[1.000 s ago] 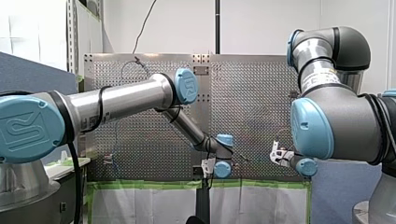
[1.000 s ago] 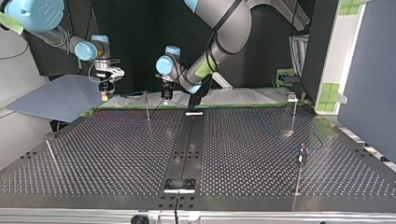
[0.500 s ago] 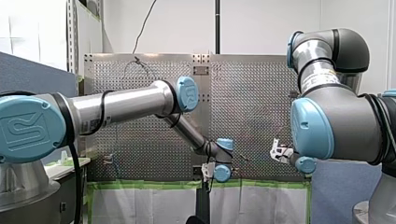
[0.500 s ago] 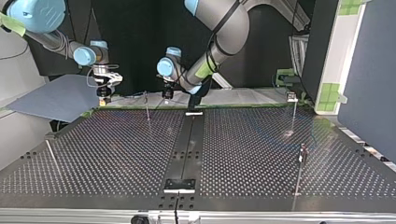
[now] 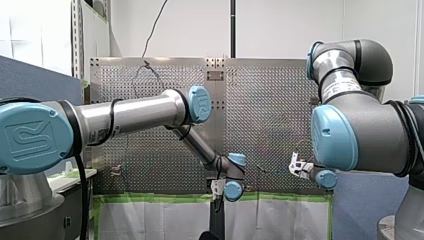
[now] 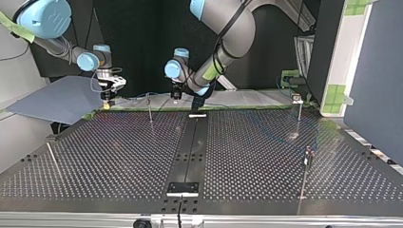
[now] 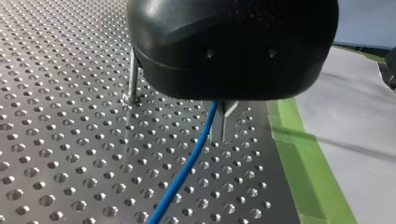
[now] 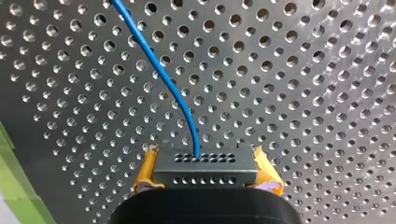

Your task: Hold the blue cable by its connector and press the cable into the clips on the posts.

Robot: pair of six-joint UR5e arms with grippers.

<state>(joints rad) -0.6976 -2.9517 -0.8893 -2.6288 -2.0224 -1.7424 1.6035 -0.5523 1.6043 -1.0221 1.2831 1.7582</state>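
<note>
One end is anchored: my right hand (image 8: 205, 163) clamps the connector (image 8: 205, 175) between yellow pads (image 8: 145, 170); my left hand (image 7: 223, 122) sits over the blue cable (image 7: 187, 165), low to the bench (image 7: 70, 140), probably to steer it; its grip I cannot tell.

Silver arms (image 5: 135, 111), blue joint caps (image 5: 200, 104), black cables (image 5: 110, 118), yellow-padded right claw (image 8: 205, 170)

Bright, even light; bench (image 8: 303, 70) gleaming ahead of my right tool (image 8: 205, 163), hole rims glinting, dimmer off to one side.
</note>
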